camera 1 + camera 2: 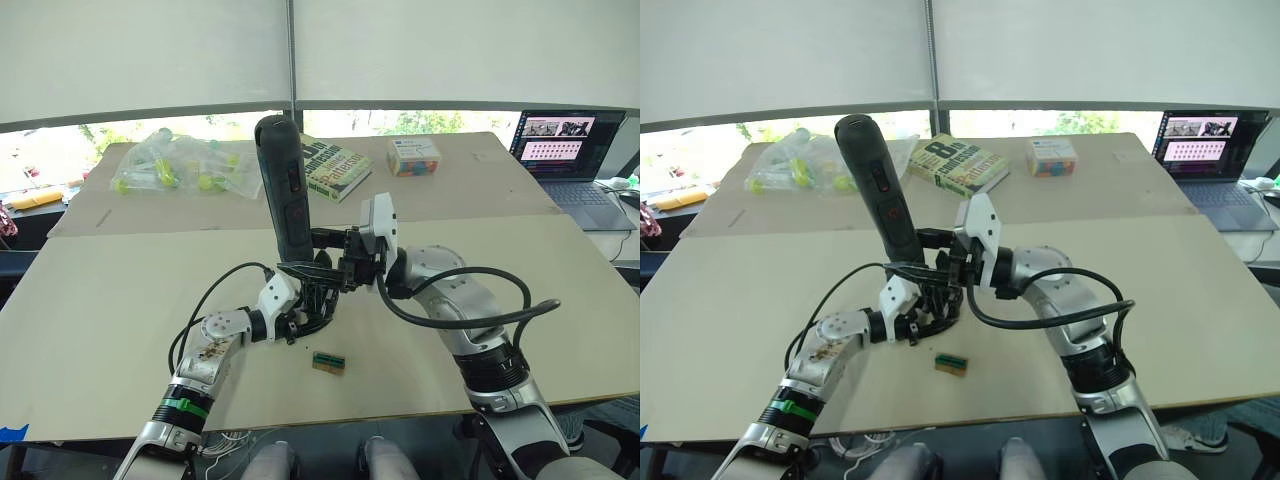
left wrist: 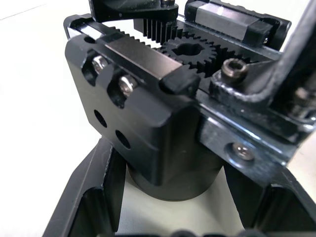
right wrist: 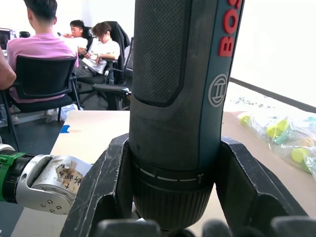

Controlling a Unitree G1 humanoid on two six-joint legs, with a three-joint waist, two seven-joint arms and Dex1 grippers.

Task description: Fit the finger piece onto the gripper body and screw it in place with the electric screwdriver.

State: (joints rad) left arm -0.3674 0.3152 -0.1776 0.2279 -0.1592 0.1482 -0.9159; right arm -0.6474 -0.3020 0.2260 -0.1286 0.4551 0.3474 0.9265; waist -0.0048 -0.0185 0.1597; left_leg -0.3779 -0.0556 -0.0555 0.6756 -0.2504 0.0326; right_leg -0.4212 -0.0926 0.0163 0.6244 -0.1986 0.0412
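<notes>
The robot's right gripper [image 1: 318,243], white-shelled with two black fingers, is clamped around the lower part of the electric screwdriver [image 1: 283,190], a long black pen-shaped cylinder with a reddish marking down its side, which stands almost upright with its rounded end at the top, leaning a little toward the robot's left. In the right wrist view the two black fingers [image 3: 107,182] press against either side of the tool's barrel just above its ribbed collar. Directly below the tool, the left gripper [image 1: 306,312] has its fingers closed around the gripper body [image 2: 148,123], a chunky black mechanism with a rounded base, toothed racks, a small gear and silver screw heads along its top face; it sits near the middle of the pale board table [image 1: 110,300], under the screwdriver's lower end. The bit itself is hidden among the black parts, so I cannot tell whether it touches a screw. The small black finger piece cannot be told apart from the other black parts. Just in front of the two grippers lies a small green-and-tan block [image 1: 328,362], apart from both. Farther back on the table sit a bag of yellow-green balls [image 1: 180,165], a green-and-white book [image 1: 335,168] and a small colourful box [image 1: 414,156]; an open laptop [image 1: 565,150] stands at the far right, and people sit on chairs [image 3: 42,74] beyond the table.
</notes>
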